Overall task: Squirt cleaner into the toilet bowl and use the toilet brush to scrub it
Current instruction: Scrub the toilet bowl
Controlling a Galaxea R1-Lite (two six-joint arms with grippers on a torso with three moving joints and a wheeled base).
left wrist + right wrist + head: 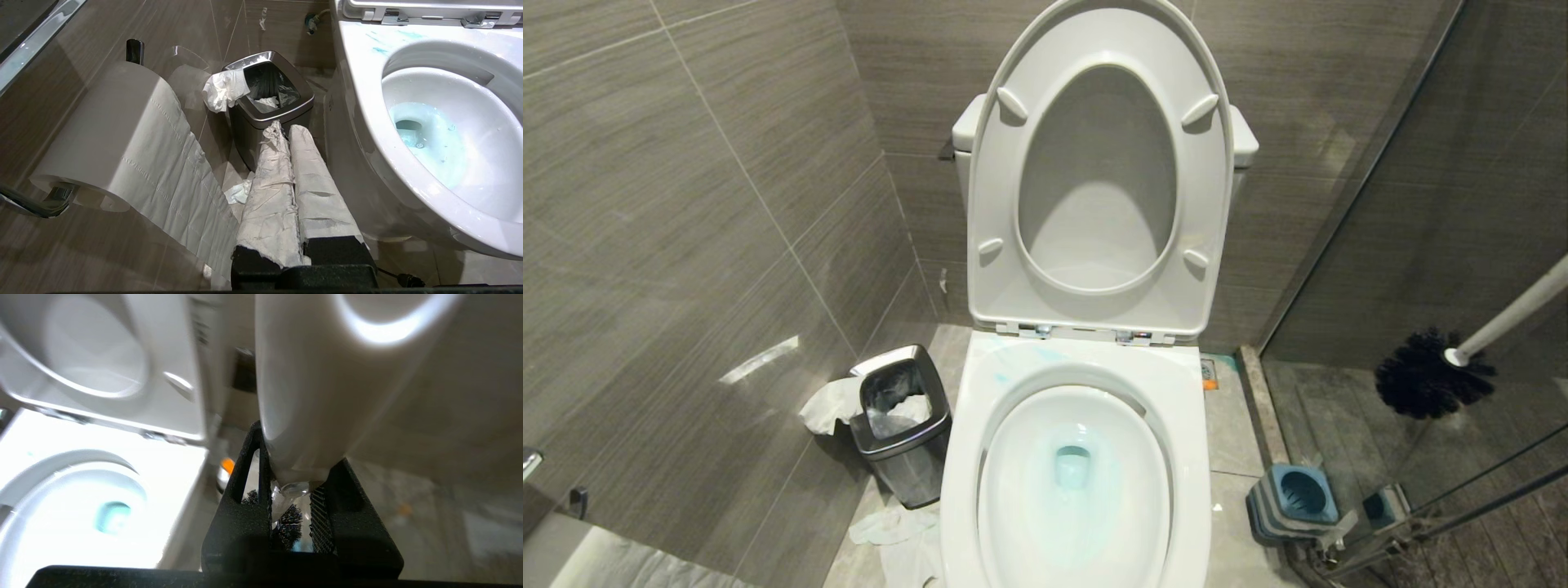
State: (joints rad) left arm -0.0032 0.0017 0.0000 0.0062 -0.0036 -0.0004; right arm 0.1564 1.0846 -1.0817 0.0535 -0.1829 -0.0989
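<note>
Right gripper jaws clamped on brush handle; bristle head in the air right of bowl, above holder. Blue cleaner tints the bowl water, streaks on rim. Left gripper jaws clenched, empty, near bin.

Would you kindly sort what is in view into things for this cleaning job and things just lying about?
For the job:
- toilet bowl
- cleaner, tinting the water
- toilet brush, held in the right gripper

Lying about:
- waste bin
- brush holder
- toilet roll
- paper scraps on the floor
</note>
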